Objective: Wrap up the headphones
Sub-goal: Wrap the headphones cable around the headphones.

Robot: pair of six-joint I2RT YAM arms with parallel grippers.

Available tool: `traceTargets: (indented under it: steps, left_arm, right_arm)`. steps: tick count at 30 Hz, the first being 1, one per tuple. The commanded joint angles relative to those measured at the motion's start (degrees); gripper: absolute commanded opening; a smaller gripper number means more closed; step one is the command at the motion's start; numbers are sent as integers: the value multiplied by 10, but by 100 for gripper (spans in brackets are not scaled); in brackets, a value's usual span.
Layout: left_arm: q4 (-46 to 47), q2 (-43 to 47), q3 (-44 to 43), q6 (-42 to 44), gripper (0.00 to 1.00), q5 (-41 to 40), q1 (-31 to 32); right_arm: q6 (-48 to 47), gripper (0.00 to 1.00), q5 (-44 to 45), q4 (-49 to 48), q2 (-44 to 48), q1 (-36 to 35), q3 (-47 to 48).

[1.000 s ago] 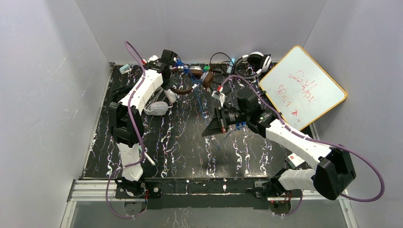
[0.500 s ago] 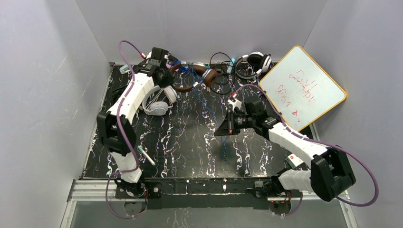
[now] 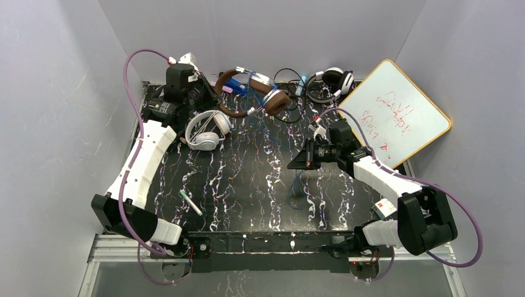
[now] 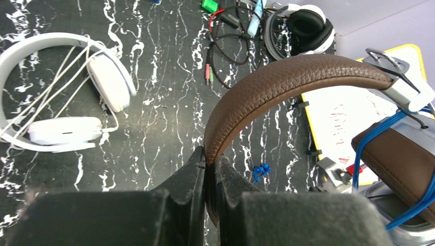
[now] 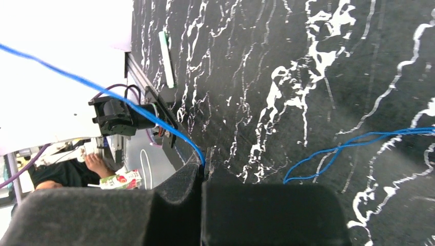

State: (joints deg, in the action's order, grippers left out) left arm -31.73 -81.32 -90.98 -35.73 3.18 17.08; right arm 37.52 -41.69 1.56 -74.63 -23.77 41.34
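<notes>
The left gripper [image 4: 209,159] is pinching the padded band of the brown headphones [image 3: 278,101], holding them up in the upper middle of the overhead view. Lower right of them, near mid-frame, the right gripper [image 5: 201,171] is clamping their blue cord [image 5: 128,105] between closed jaws. The cord is running diagonally from the ear cups down to that gripper, with slack trailing on the black marbled table [image 3: 247,185]. I reckon any winding is going to fall to the right arm, circling the headset.
</notes>
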Motion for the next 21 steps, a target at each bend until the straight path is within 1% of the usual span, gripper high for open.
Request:
traceTargets:
  steps: [1,5,8,13,17,19,21]
  left_arm:
    - [-5,32,9,17,0,-48,-2]
    - [-30,35,8,18,0,-157,-3]
    - [-55,29,2,2,0,-207,-4]
    - [-54,21,5,-27,0,-229,-4]
    - [-50,5,11,-47,0,-258,-4]
    - [-49,-12,2,-61,0,-246,-7]
    - [-43,-19,-9,-73,0,-201,-10]
  right_arm:
    - [-35,1,13,28,15,22,-11]
    - [-29,1,-33,14,20,25,-28]
    - [-18,1,-68,-3,19,24,-47]
    - [-26,1,-85,3,23,24,-65]
    - [0,1,-143,-46,31,15,-70]
    - [-5,1,-140,-31,35,4,-57]
    - [-21,1,-127,-2,36,2,-48]
